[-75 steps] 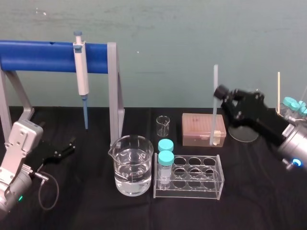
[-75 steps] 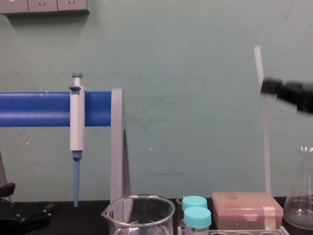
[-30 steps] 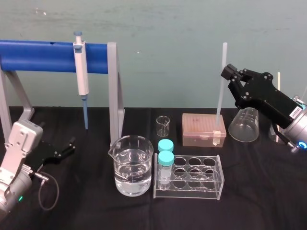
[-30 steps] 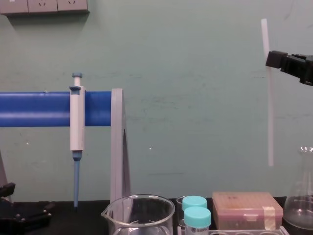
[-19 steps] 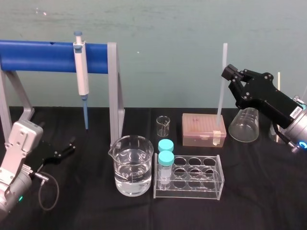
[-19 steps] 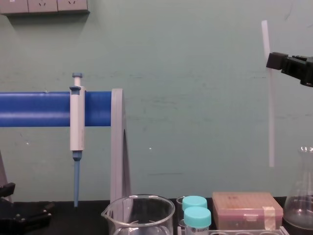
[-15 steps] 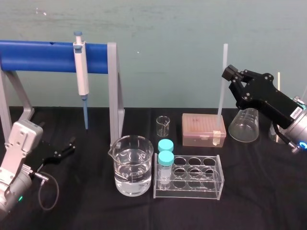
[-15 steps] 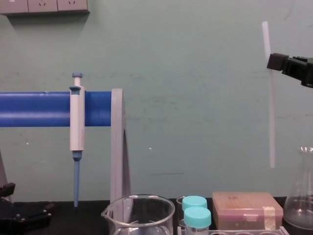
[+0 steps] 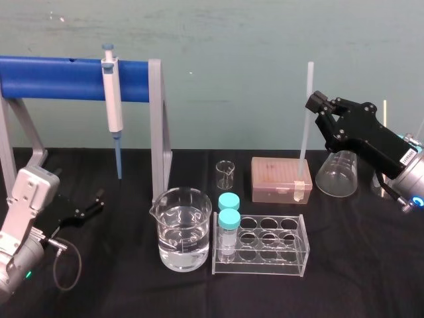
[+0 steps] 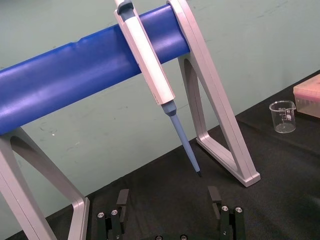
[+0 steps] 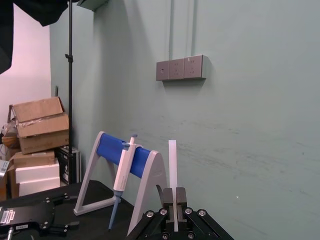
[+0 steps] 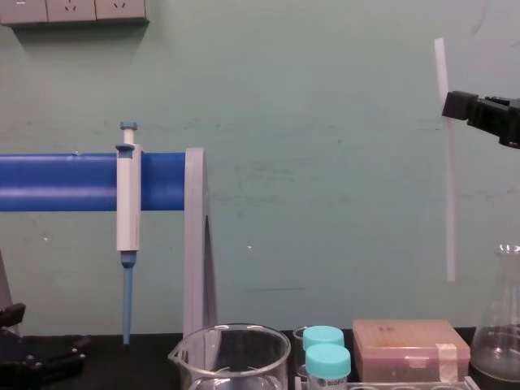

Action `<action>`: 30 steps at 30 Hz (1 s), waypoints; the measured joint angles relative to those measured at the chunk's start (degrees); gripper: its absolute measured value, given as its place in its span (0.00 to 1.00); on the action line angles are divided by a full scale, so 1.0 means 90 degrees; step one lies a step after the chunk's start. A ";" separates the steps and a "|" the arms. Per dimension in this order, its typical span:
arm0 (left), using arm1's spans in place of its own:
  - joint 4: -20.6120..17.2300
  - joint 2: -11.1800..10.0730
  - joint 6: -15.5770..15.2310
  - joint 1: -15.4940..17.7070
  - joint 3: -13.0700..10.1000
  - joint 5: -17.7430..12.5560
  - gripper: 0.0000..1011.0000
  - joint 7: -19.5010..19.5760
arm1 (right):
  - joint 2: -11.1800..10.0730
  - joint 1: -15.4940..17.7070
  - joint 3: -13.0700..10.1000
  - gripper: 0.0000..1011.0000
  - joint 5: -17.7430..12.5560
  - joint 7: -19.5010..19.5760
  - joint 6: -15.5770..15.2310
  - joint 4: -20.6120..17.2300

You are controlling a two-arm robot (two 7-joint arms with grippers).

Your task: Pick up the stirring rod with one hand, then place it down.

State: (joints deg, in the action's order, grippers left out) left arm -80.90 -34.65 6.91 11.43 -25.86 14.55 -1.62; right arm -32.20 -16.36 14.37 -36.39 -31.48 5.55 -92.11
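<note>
The stirring rod (image 9: 305,119) is a thin translucent white stick, held upright in the air above the brown box. My right gripper (image 9: 313,103) is shut on its upper part, at the right of the table. In the chest view the stirring rod (image 12: 447,162) hangs clear of the box, pinched by the right gripper (image 12: 453,106). The right wrist view has the stirring rod (image 11: 173,165) rising from between the right gripper's fingers (image 11: 167,197). My left gripper (image 9: 89,207) rests parked low at the left, and in its own wrist view it (image 10: 168,201) stands open with nothing in it.
A white-and-blue pipette (image 9: 112,99) hangs on the blue-bar stand (image 9: 59,77). A water-filled beaker (image 9: 184,228), a clear tube rack (image 9: 260,244) with two teal-capped tubes, a small beaker (image 9: 225,173), the brown box (image 9: 281,179) and a glass flask (image 9: 338,173) stand mid-table.
Since 2.5 s ago the right gripper has lifted the rod up off the box's level. Over the last second the rod has sunk slightly. The left arm has stayed still.
</note>
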 joint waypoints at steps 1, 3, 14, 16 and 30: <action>0.0000 0.0000 0.0000 0.0000 0.0000 0.0000 0.99 0.0000 | 0.0004 -0.0001 0.0002 0.04 0.0000 0.0001 0.0002 0.0001; 0.0000 0.0000 0.0000 0.0000 0.0000 0.0000 0.99 0.0000 | 0.0009 -0.0002 0.0004 0.04 0.0001 0.0002 0.0006 0.0002; 0.0000 0.0000 0.0000 0.0000 0.0000 0.0000 0.99 0.0000 | 0.0024 0.0003 0.0006 0.04 -0.0002 0.0016 0.0012 0.0007; 0.0000 0.0000 0.0000 0.0000 0.0000 0.0000 0.99 0.0000 | 0.0027 0.0005 0.0006 0.04 -0.0002 0.0019 0.0015 0.0006; 0.0000 0.0000 0.0000 0.0000 0.0000 0.0000 0.99 0.0000 | 0.0036 0.0017 -0.0011 0.04 -0.0024 0.0025 0.0025 0.0009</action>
State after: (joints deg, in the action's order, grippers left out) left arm -80.90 -34.65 6.91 11.43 -25.86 14.55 -1.62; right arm -31.87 -16.20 14.27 -36.60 -31.26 5.77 -92.02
